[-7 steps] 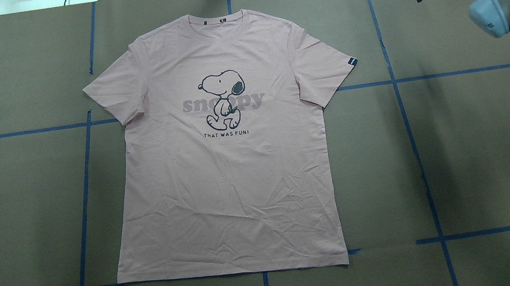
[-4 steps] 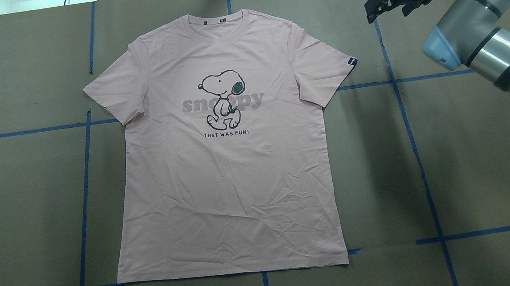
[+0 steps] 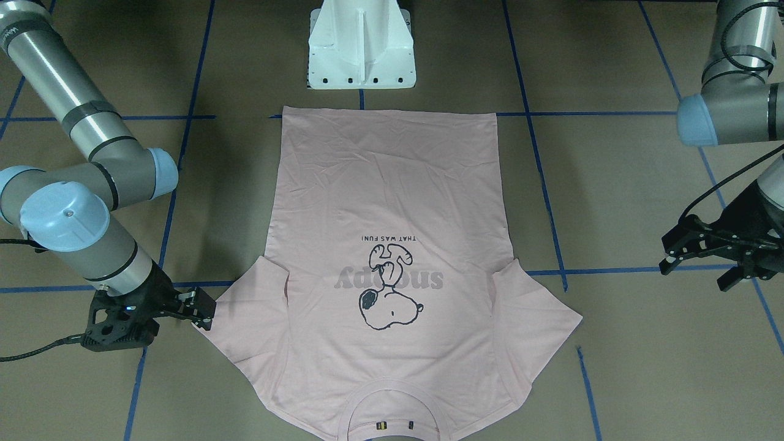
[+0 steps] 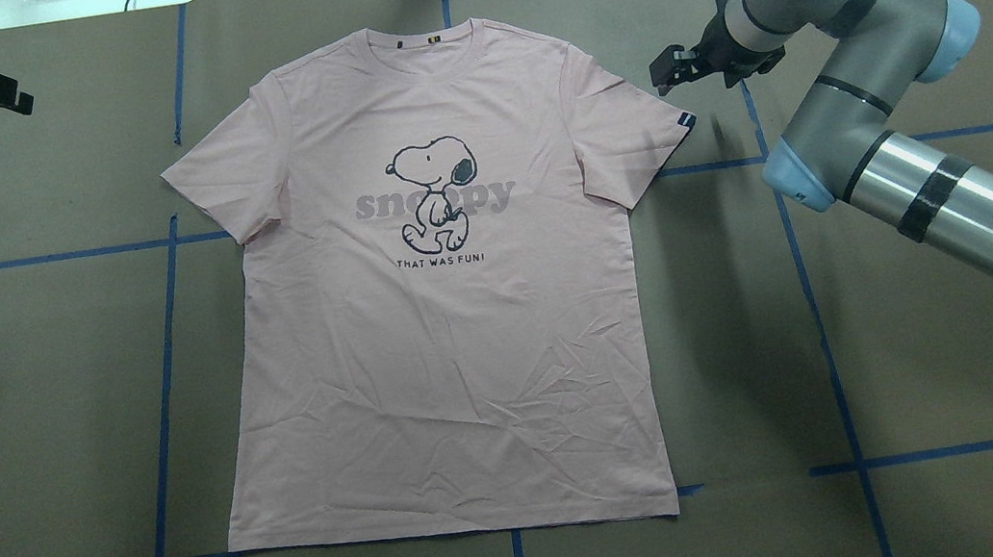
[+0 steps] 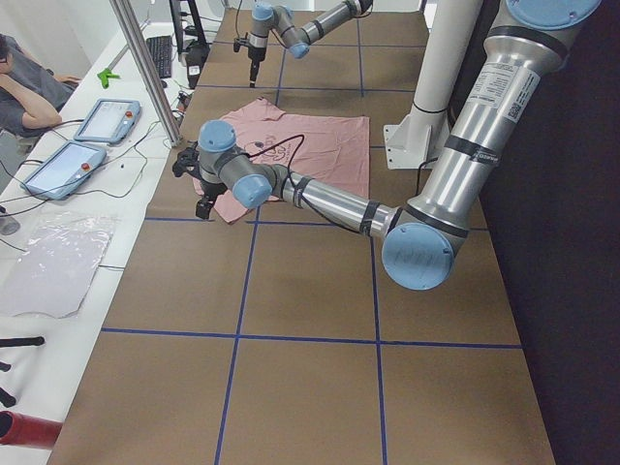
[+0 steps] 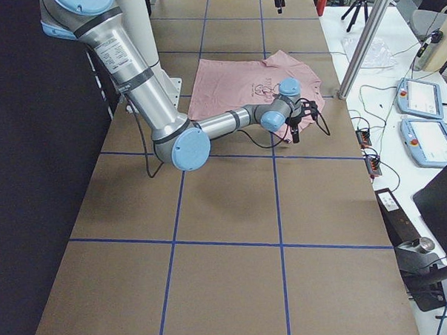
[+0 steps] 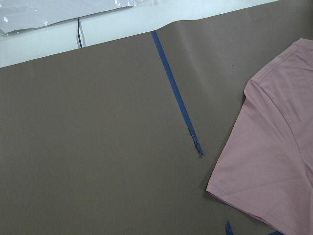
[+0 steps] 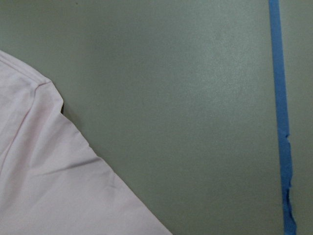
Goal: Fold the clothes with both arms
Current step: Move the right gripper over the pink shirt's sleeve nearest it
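The left gripper (image 3: 683, 257) hovers well apart from the left sleeve (image 4: 215, 177), fingers spread wide and holding nothing. The shirt (image 4: 438, 345) lies flat and unfolded, print up, in the middle of the table (image 4: 899, 309). The right gripper (image 4: 670, 71) hangs just beside the right sleeve (image 4: 632, 133), near its tag (image 4: 683, 120), jaws apart and empty. The step looks like the reach for the right sleeve. Next, the right gripper likely has to drop onto a sleeve edge and pinch it. Neither wrist view shows fingers, and the overhead view's corner cuts off the left gripper.
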You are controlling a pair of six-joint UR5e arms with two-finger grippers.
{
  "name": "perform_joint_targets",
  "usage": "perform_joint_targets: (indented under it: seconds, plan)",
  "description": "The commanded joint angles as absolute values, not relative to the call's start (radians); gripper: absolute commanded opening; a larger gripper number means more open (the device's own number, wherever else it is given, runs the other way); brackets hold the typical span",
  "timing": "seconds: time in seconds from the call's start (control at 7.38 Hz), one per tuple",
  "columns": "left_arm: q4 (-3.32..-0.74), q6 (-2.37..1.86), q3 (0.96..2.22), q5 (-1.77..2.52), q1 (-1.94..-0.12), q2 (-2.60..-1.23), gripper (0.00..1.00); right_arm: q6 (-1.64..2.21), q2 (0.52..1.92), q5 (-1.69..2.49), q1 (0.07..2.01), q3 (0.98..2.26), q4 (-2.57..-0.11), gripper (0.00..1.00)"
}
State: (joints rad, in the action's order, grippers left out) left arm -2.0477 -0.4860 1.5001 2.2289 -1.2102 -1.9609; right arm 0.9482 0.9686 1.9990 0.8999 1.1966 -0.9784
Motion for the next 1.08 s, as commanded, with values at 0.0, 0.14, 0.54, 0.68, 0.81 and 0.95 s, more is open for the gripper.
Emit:
perform_joint_targets:
  seconds: [0.0, 0.14, 0.54, 0.68, 0.81, 0.95]
  plan:
    - [-2.048, -0.494, 1.506, 2.227, -1.209, -1.96, 1.0, 0.98, 0.968, 1.951, 0.861, 1.189, -0.979, 0.99]
    - [-2.055, -0.494, 1.506, 2.227, -1.209, -1.96, 1.0, 0.979, 0.966, 1.95, 0.861, 1.177, -0.979, 0.98]
    - [-2.066, -0.494, 1.502, 2.227, -1.209, -1.96, 1.0, 0.971, 0.966, 1.948, 0.861, 1.154, -0.977, 0.87]
    - [-2.066, -0.494, 1.502, 2.227, -1.209, -1.959, 1.0, 0.969, 0.966, 1.948, 0.861, 1.154, -0.977, 0.78]
    - [-2.066, -0.494, 1.502, 2.227, -1.209, -1.959, 1.0, 0.968, 0.966, 1.948, 0.861, 1.154, -0.977, 0.73]
    - [-2.066, -0.494, 1.502, 2.227, -1.209, -1.959, 1.0, 0.966, 0.966, 1.95, 0.861, 1.155, -0.979, 0.7]
